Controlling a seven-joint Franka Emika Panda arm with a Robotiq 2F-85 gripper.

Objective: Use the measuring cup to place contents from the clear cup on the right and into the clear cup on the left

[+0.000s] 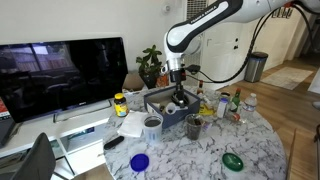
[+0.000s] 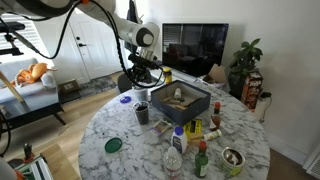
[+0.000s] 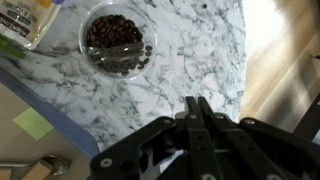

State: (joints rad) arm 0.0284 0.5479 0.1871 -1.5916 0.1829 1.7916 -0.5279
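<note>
A clear cup (image 3: 117, 42) holding dark beans stands on the marble table (image 3: 190, 50), next to the blue tray's edge (image 3: 40, 95). It also shows in both exterior views (image 1: 152, 124) (image 2: 142, 111). A second clear cup (image 1: 193, 125) stands on the same side of the tray and also shows in an exterior view (image 2: 232, 158). My gripper (image 3: 197, 102) is nearly shut, its fingertips a small gap apart, most likely with something thin between them. It hangs over the table near the bean cup (image 1: 178, 99) (image 2: 143, 84). A metal utensil (image 3: 42, 166) lies in the tray; I cannot tell whether it is the measuring cup.
The blue tray (image 1: 168, 112) (image 2: 195, 112) sits mid-table with objects inside. Bottles and jars (image 1: 228, 104) (image 2: 190, 140) cluster beside it. A blue lid (image 1: 139, 162) and a green lid (image 1: 232, 160) lie near the table edge. A TV (image 1: 60, 75) stands behind.
</note>
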